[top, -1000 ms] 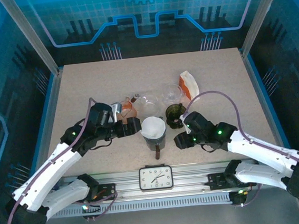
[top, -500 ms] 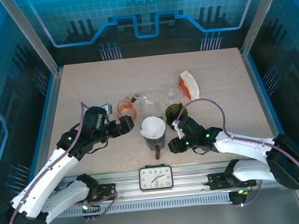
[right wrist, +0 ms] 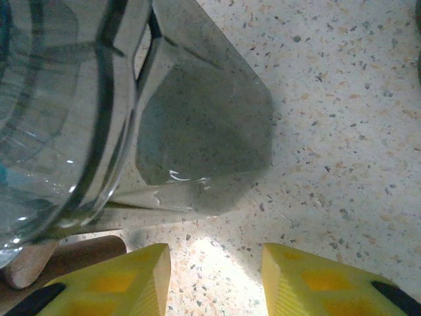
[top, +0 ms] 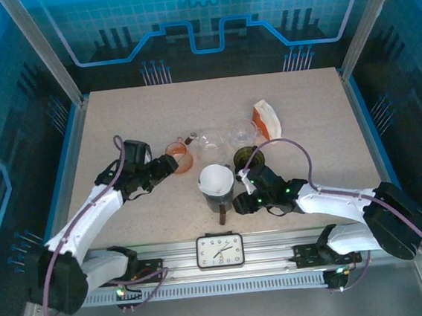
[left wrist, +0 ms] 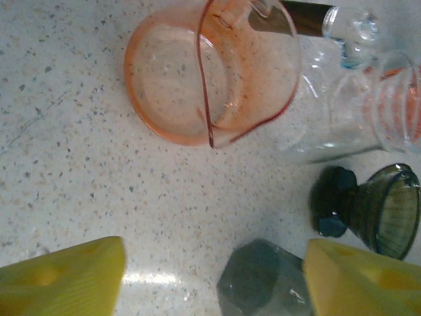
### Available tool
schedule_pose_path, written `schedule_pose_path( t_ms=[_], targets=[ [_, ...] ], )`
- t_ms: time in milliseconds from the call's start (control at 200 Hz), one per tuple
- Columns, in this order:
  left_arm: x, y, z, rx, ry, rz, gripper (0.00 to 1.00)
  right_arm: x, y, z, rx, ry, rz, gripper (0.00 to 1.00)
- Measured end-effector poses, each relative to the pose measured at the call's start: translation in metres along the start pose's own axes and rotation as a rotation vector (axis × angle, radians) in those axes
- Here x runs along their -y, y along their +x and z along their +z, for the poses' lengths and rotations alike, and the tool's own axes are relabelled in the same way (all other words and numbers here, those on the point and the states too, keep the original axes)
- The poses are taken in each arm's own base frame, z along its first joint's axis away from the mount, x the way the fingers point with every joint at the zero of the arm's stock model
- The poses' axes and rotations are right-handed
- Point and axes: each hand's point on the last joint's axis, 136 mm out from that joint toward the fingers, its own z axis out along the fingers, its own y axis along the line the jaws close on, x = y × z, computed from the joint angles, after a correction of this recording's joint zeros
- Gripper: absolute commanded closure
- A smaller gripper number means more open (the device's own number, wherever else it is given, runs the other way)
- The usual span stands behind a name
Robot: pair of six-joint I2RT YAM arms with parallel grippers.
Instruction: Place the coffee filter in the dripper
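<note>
Beyond the clock (top: 220, 250) at the near edge, the right gripper (top: 242, 200) is seen just beside the smoky glass dripper (top: 219, 195), its yellow fingers (right wrist: 105, 283) held apart with nothing between them. The white coffee filter (top: 216, 178) is seated in that dripper. Farther back, the left gripper (top: 168, 164) is held near an orange glass vessel (top: 179, 155), fingers (left wrist: 66, 280) likewise apart, and a green dripper (top: 247, 157) and a filter packet (top: 265, 119) are seen behind.

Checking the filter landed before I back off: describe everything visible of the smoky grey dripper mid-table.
The dripper is smoky grey and see-through, with a ribbed cone, a flat angular base and a brown wooden handle pointing toward the near edge. It stands upright, the white filter seated open inside. The right pincer is open beside its base, not touching.
</note>
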Motion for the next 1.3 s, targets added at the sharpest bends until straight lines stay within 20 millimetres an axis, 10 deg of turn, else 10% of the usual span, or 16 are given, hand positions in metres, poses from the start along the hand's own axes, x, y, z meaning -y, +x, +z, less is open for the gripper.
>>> schedule_pose_path(
  t_ms=[535,1301],
  targets=[
    [-0.010,-0.055,0.069,0.036,-0.165,-0.020,0.57,0.000,0.000,0.008,-0.006,-0.002,-0.012,0.57],
    [-0.034,-0.058,0.066,0.013,-0.339,0.026,0.99,-0.004,-0.008,0.017,-0.010,-0.018,-0.030,0.56]
  ],
)
